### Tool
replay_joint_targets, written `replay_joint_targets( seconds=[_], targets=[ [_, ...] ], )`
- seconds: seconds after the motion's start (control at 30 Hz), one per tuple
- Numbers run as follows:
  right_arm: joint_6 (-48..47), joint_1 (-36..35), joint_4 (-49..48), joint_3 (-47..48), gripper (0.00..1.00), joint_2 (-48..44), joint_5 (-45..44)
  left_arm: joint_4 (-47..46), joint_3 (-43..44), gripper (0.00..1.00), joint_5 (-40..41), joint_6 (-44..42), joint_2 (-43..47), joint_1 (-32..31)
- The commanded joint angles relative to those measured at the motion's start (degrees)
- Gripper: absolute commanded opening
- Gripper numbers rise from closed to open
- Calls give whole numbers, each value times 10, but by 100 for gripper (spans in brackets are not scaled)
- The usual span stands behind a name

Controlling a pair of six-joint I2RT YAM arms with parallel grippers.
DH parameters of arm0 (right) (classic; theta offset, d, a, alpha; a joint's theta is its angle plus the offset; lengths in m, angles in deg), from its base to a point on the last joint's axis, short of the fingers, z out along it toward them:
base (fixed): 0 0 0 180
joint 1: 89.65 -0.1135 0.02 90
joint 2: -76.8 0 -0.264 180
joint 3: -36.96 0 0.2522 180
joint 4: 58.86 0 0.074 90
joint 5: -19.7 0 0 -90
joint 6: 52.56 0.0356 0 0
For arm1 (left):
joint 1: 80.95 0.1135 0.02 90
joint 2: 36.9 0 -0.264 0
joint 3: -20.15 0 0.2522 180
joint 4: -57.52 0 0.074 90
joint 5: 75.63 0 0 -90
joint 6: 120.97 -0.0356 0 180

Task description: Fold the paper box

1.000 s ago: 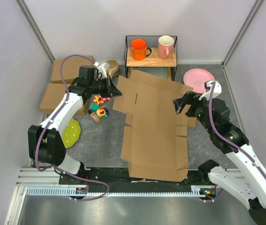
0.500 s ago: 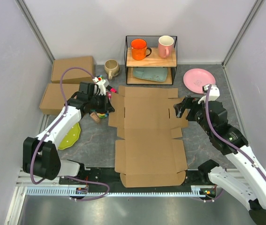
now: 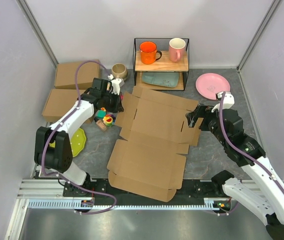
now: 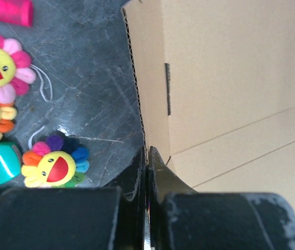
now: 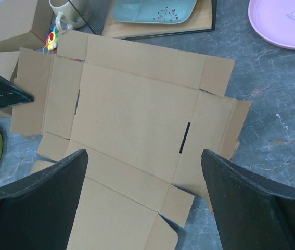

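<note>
The paper box [image 3: 152, 137] lies unfolded as a flat brown cardboard sheet in the middle of the table, turned askew with its near end swung left. My left gripper [image 3: 116, 101] is shut on the sheet's far-left side flap. In the left wrist view that gripper [image 4: 147, 156] pinches the paper box [image 4: 225, 78] by its corrugated edge. My right gripper [image 3: 192, 118] hovers open over the sheet's right flap and touches nothing. From the right wrist, the right gripper [image 5: 144, 177] spreads wide above the paper box [image 5: 137, 104], whose two slots show.
Two flat brown boxes [image 3: 76, 75] [image 3: 60, 103] lie at the far left. Behind the sheet stands a wire shelf [image 3: 161, 62] with two mugs and a teal plate. A pink plate [image 3: 213, 85], beige mug [image 3: 118, 70], green plate [image 3: 77, 142] and flower toys [image 3: 106, 118] [image 4: 51, 166] surround the sheet.
The left gripper has moved lower with the flap still in it. The sheet has turned, and its near end has swung left. The right arm has barely shifted.
</note>
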Motion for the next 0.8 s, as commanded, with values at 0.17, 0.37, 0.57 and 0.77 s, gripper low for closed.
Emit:
replay_joint_targets(
  seconds=[0.17,0.37,0.57,0.77],
  targets=[
    [-6,-2,-15,-18,98,19,-8,-112,-131,2,-46,28,68,-31],
    [-7,-1,-37,15,98,68,-17,-228,-237,2,-49,63,141,-32],
    [-46,-2,-110,33,97,125,-13,-355,-310,2,5,80,200,-46],
    [-82,-2,-166,93,98,169,47,-506,-377,2,108,84,241,-69]
  ],
)
